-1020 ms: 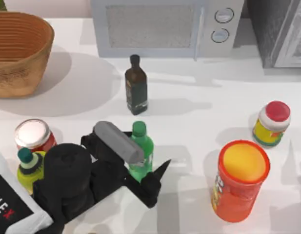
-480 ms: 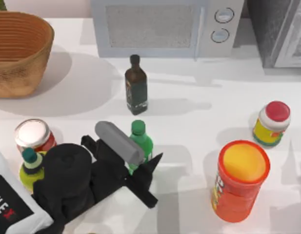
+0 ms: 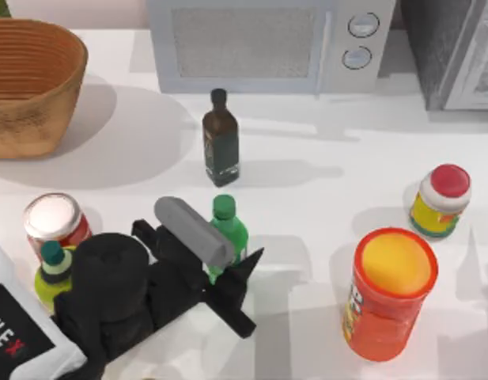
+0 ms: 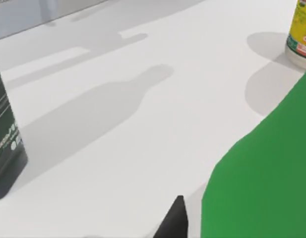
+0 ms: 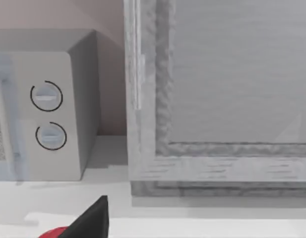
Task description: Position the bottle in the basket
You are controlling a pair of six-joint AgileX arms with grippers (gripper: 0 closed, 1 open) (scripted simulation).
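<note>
Left gripper (image 3: 220,269): fingers closed around the upright bottle (image 3: 227,237), front-left of table. Basket (image 3: 30,83) lies well apart, toward far-left corner; left arm nearer. Right gripper: state unclear.

The left gripper (image 3: 228,265) is being seen closed in tighter around the bottle (image 3: 228,234) than before, while the squat yellow-green bottle (image 3: 52,273) is being nudged slightly rightward.

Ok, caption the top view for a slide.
Left pincer closed around the green bottle, far from the basket.
</note>
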